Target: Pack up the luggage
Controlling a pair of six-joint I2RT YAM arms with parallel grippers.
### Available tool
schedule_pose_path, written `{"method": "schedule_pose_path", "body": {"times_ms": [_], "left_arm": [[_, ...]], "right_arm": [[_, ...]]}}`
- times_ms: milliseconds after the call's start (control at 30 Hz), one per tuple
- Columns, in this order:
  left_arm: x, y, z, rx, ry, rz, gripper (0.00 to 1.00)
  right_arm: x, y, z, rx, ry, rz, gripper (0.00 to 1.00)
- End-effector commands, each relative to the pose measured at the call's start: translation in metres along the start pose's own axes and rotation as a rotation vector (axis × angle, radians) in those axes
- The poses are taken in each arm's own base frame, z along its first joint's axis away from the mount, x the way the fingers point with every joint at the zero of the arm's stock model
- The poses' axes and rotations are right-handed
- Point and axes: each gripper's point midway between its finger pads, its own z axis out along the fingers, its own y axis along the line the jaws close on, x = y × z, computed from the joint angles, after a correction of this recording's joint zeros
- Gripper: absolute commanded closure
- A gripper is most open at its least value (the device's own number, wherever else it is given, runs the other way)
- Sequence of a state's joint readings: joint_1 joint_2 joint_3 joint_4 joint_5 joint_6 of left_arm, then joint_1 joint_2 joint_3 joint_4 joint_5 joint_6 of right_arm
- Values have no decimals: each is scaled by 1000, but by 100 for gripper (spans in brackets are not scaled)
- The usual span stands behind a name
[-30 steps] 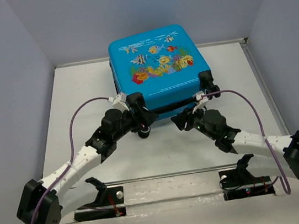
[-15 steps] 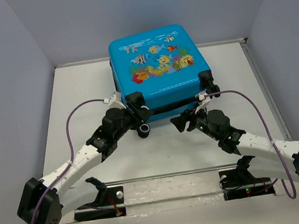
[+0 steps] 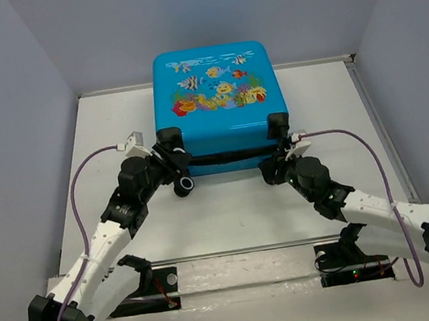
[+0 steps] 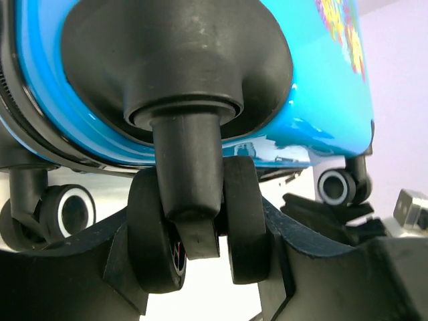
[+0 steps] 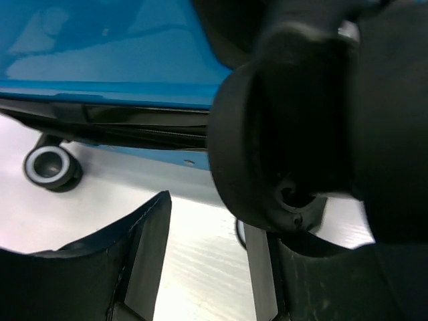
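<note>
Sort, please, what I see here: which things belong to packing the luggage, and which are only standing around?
For the job: luggage, fish print up; left pincer, around one wheel; right pincer, beside another wheel.
Only standing around: table; walls; arm mounts.

No text, brand, number or sign is readable in any of the views. The luggage [image 3: 220, 132] has only a cartoon fish print [image 3: 217, 90] on its blue face, and I cannot make out any letters in it.
</note>
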State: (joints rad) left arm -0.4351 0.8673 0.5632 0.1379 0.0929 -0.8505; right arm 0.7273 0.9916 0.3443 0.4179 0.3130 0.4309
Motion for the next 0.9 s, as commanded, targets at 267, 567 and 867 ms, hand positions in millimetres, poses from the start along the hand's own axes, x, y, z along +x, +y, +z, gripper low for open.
{"method": "schedule_pose_path", "body": {"times_ms": [267, 567, 867], "left_arm": [[-61, -49, -28, 224, -157, 62, 94], [-51, -42, -30, 226, -134, 64, 94], [-38, -26, -30, 204, -113, 61, 94]], "right_arm": [[-13, -52, 16, 161, -121, -20, 44], [-43, -26, 35, -37, -280, -90, 51], [-96, -23, 27, 4, -459, -168, 52]]}}
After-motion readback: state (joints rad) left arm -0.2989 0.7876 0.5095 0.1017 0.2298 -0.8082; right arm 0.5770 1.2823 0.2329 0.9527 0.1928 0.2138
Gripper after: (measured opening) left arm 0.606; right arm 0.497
